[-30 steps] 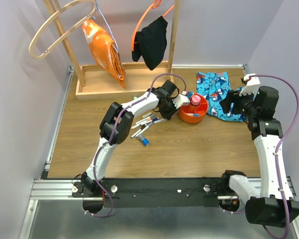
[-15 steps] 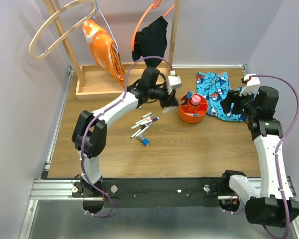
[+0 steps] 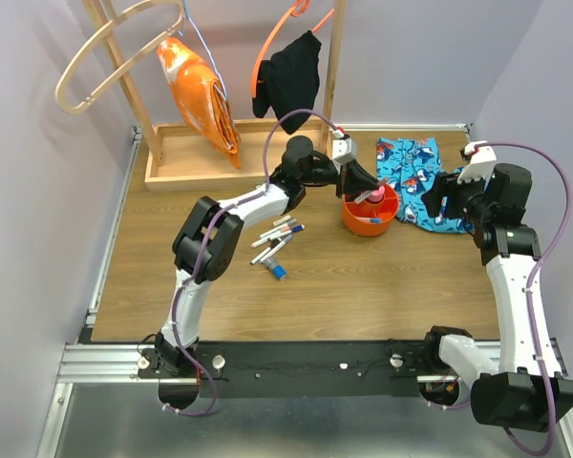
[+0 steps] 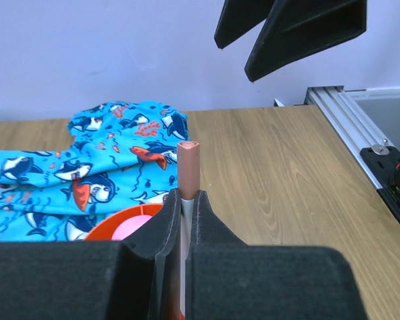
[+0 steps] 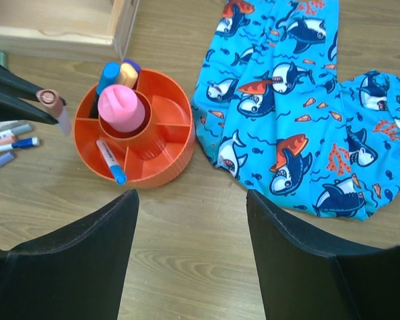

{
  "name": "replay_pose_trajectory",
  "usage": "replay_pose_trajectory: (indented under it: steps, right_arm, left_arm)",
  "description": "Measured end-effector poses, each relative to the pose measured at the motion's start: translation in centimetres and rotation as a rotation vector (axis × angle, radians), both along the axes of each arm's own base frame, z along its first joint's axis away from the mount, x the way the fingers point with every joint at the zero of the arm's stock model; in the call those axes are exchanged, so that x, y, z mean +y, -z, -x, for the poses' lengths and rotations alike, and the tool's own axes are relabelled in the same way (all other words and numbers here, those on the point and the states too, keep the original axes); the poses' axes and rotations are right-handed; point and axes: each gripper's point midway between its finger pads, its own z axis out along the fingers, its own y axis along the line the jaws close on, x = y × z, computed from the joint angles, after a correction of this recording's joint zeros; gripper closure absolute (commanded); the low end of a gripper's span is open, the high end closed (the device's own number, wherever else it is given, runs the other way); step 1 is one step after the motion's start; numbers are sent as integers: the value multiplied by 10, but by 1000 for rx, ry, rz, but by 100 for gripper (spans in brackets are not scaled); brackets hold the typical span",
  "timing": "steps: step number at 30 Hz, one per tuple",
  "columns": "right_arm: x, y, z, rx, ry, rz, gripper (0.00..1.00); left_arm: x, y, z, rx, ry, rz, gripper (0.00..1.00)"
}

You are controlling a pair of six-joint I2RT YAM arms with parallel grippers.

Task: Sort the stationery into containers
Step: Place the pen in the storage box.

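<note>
- Left hand (image 3: 361,183) is clamped tight on a slim pen with a brownish-pink triangular cap (image 4: 189,160). The barrel is pinched between both fingers and the cap sticks up past the fingertips.
- The held pen sits at the rim of the round orange plastic tub with inner dividers (image 5: 177,160), on the side facing the loose pens. I cannot tell whether it is over a compartment or just outside the wall.
- In the tub, a fat pink tube (image 5: 120,107) stands upright in the centre cup.
- A blue-capped marker (image 5: 111,162) lies slanted in the compartment at lower left in the right wrist view.
- A blue-topped pen (image 5: 109,72) and a purple-and-yellow-topped pen (image 5: 129,70) stand side by side in the compartment toward the rack.
- Loose pens and markers (image 3: 277,237), white barrels with dark or blue caps, lie in a small cluster on the worktop near the tub. One blue-tipped marker (image 3: 276,271) lies a little apart from them.
- Right hand (image 3: 442,198) is spread wide and holds nothing. It hovers over the blue shark-print cloth (image 3: 415,176), which lies just beside the tub.
- Worktop (image 3: 344,286) is a brown wood-grain board, with an aluminium rail (image 3: 267,358) along the near edge.
- A wooden rack with a long tray base (image 3: 234,157) stands at the far side. An orange garment (image 3: 202,91) and a black garment (image 3: 291,81) hang from it.
- The walls around are pale purple.
</note>
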Motion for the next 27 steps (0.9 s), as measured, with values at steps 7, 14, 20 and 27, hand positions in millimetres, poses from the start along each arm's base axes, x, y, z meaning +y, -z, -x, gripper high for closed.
replay_pose_trajectory:
  steps: [7,14,20,27]
  right_arm:
    - [-1,11,2,45,-12,17,27]
    - [-2,17,7,75,-22,35,27]
    - [-3,21,6,85,-19,44,27]
    - [-4,30,1,118,-20,38,27]
  left_arm:
    - [-10,26,1,45,29,9,100]
    - [-15,36,4,24,60,38,89]
    - [-17,70,5,49,96,7,74]
    - [-15,77,9,37,119,1,51]
